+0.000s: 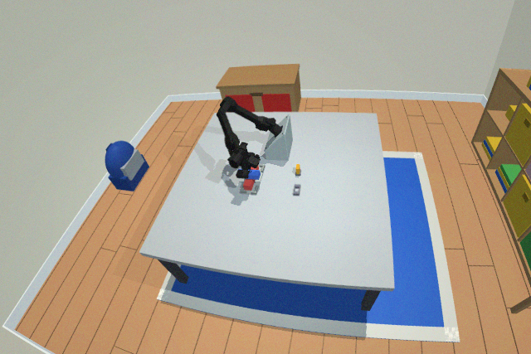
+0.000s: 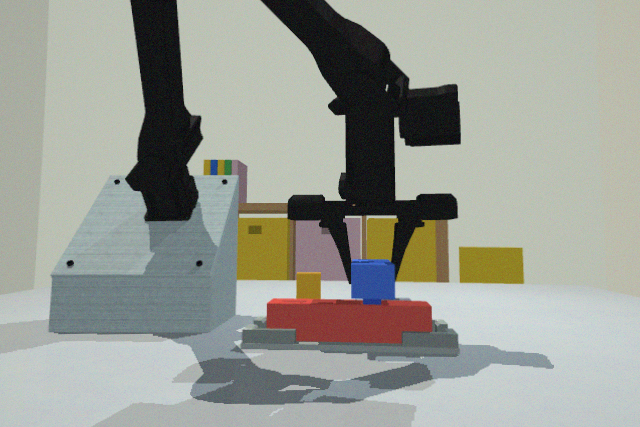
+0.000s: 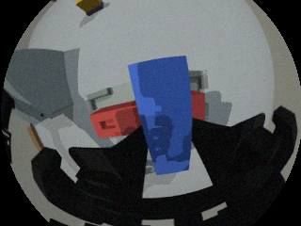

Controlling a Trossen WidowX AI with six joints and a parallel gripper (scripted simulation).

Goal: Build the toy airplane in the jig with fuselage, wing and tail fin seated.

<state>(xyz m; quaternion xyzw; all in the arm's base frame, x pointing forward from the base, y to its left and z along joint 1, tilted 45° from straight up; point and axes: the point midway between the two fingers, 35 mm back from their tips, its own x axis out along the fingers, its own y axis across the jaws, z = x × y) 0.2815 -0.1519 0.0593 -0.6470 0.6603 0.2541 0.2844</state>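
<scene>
My pincer [image 1: 247, 173] [image 2: 373, 277] [image 3: 166, 123] is gripping the blue wing [image 1: 254, 175] [image 2: 373, 280] [image 3: 165, 104] between its 2 fingers, which are pointing down. The cradle [image 1: 243, 191] [image 2: 268, 338] [image 3: 199, 80], gray and low on the worktop [image 1: 325, 230] [image 2: 516, 319] [image 3: 226, 52], is holding the red fuselage [image 1: 248, 184] [image 2: 348, 321] [image 3: 115, 120], which is lying lengthwise with its underside down between the raised ends. I am holding the wing tilted just above the fuselage; its long axis is running across the fuselage's own, and its tab is pointing down and reaching the fuselage's top. How deep the tab is sitting, I cannot tell. The open socket [image 3: 108, 124] near 1 end of the fuselage is facing up, at the end nearer my gray wedge mount [image 1: 280, 146] [image 2: 134, 303] [image 3: 39, 80]. The orange tail fin [image 1: 297, 169] [image 2: 308, 285] [image 3: 90, 6] is standing well apart from the cradle, and a small gray holder [image 1: 294, 190] is sitting near it. Beyond the worktop, a shelf unit [image 1: 512, 75] [image 2: 263, 207] is holding yellow bins [image 2: 263, 257] and 1 pink bin [image 2: 328, 257].
</scene>
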